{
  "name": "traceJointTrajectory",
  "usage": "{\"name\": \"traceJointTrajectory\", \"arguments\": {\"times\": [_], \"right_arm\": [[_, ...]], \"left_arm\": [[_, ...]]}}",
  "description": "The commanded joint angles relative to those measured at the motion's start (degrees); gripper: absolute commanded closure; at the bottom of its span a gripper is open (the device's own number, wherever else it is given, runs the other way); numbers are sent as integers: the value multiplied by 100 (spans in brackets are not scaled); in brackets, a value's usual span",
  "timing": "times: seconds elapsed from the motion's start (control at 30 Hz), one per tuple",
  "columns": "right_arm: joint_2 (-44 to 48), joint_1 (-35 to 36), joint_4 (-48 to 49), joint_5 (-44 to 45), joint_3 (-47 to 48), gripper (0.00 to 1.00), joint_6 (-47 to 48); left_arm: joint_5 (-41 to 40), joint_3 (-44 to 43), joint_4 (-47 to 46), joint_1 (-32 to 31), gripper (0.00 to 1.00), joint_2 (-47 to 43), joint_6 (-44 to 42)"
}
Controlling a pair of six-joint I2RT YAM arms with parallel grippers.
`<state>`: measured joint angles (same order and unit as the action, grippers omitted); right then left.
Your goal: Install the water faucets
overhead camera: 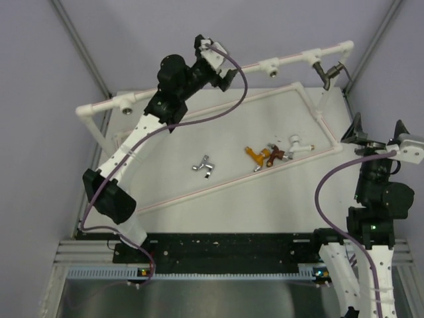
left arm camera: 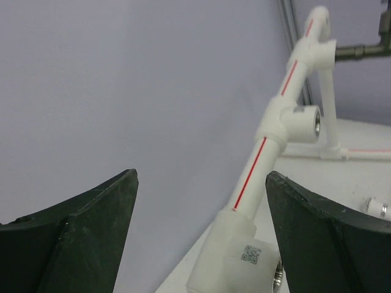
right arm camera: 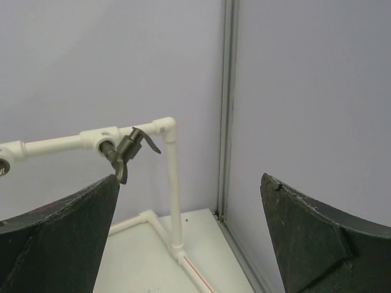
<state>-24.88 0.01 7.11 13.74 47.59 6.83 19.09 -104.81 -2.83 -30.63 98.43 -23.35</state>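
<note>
Top external showing dark grey faucet point(overhead camera: 329, 71) sitting in pipe frame point(overhead camera: 291, 58); silver faucet point(overhead camera: 204, 165), orange-gold faucet point(overhead camera: 255, 156), reddish-brown faucet point(overhead camera: 275, 155), white faucet point(overhead camera: 296, 144) lying on table point(overhead camera: 265, 192). Left gripper point(left arm camera: 201, 177), right gripper point(right arm camera: 189, 180) gaping, empty.

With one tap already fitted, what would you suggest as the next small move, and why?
Probably lower the left end effector toward the silver faucet. Its jaws stand open and empty by the pipe rail, only the dark grey faucet is fitted, and the silver one lies loose on the table, nearest that arm.
</note>
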Motion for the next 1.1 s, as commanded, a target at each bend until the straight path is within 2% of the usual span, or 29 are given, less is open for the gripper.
{"name": "traceJointTrajectory", "arguments": {"times": [0.0, 0.1, 0.2, 0.33, 0.5, 0.73, 0.93, 1.07], "right_arm": [[-60, 34, 71, 278, -13, 1, 29], [-52, 34, 115, 428, -5, 1, 186], [-60, 34, 45, 621, 74, 1, 301], [-95, 43, 44, 1008, 83, 1, 293], [-306, 43, 97, 807, 180, 1, 231], [-658, 43, 404, 665, 443, 1, 345], [-825, 43, 545, 709, 672, 1, 284], [-825, 43, 510, 718, 681, 1, 117]], "left_arm": [[-782, 469, -1921, 13, 8, -1096, 1095], [-1467, 1162, -2291, 13, 6, -1738, 1228], [-2670, 1980, -2599, 14, 6, -2484, 1176], [-4261, 2763, -2337, 13, 6, -3399, 755], [-5616, 3554, -1915, 13, 6, -4568, 271], [-6540, 4425, -1747, 13, 6, -5939, -230], [-6655, 4654, -1896, 14, 6, -6617, -801], [-6655, 4759, -1906, 13, 6, -6767, -890]]}}
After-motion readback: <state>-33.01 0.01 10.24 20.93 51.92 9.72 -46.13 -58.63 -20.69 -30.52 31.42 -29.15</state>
